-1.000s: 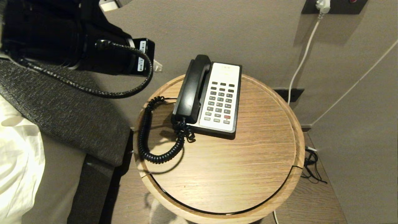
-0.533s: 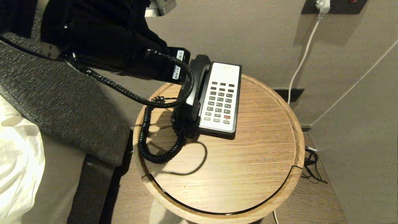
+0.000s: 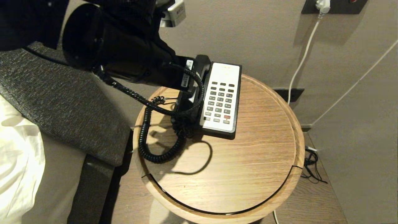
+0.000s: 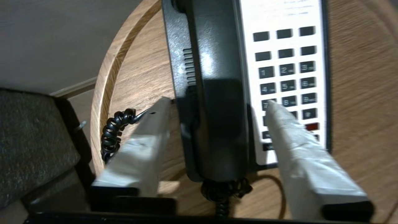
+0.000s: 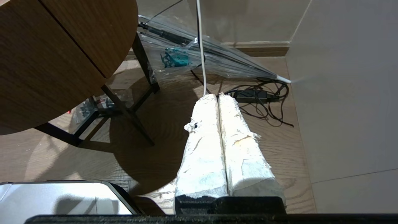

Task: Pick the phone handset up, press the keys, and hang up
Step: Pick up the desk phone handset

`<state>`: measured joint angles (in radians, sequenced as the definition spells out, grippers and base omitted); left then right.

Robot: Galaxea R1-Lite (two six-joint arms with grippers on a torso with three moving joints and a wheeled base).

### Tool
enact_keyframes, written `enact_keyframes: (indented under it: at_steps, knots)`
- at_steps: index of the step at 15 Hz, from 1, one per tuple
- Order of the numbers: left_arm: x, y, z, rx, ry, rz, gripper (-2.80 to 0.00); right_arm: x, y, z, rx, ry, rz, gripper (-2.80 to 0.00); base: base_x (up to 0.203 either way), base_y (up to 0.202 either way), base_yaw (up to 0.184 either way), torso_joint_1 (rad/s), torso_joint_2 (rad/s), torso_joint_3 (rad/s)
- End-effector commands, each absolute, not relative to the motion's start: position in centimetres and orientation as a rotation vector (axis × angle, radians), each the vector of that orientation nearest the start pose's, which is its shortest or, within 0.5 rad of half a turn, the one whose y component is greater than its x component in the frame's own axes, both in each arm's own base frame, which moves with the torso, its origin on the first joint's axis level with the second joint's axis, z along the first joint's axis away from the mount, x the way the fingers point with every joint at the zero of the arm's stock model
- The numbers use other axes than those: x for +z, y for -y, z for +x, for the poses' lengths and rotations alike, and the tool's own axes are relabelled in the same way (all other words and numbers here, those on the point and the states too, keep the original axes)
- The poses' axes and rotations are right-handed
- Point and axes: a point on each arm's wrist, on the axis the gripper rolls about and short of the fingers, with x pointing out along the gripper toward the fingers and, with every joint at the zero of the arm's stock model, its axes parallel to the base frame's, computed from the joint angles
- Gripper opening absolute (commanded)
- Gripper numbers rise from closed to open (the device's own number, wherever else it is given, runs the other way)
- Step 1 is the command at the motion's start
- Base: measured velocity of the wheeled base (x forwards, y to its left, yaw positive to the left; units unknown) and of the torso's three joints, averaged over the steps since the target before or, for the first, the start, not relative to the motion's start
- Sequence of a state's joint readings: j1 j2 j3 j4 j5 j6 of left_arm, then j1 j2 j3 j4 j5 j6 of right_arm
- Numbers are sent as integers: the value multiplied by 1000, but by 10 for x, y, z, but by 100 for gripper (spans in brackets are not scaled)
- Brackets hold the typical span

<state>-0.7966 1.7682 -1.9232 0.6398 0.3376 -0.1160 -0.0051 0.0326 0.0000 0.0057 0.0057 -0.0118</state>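
So the left claw [image 4: 217, 102] is spread wide with one finger on each side of the phone handset [image 4: 217, 102], not squeezing anything yet. The handset sits in its cradle along the left edge of the phone base [image 3: 231, 123], on the round wooden tabletop [image 3: 236, 174], right beside the keys [image 3: 220, 102]. Its long axis runs front to back along the base: the far end points toward the wall, and the near end, with the coiled cord [image 3: 146, 137], points back at the robot.

What worries me: the finger [image 4: 295, 140] on the keypad side hangs right over the lower buttons, so I'd guess coming down like that mashes a key or catches the faceplate instead of slipping beside the handset. The plastic's glossy too, so a shallow pinch could slide off. And the cord could drag the base on the lift.

The right claw [image 5: 219, 96] is pressed shut, parked down by the floor.
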Motion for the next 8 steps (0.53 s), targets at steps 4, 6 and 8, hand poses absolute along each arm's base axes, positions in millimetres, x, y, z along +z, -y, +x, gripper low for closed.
enact_keyframes:
  at_steps: [4, 6, 8]
  knots:
    - [333, 230, 237, -385, -450, 172, 0, 76, 0, -20, 0, -38, -12, -280, 0, 0, 0, 0, 0, 0]
    - [330, 234, 240, -387, -448, 175, 0, 75, 0, -20, 0, -39, -12, -280, 0, 0, 0, 0, 0, 0]
    - [327, 235, 244, -380, -455, 180, 0, 75, 0, -20, 2, -39, -12, -280, 0, 0, 0, 0, 0, 0]
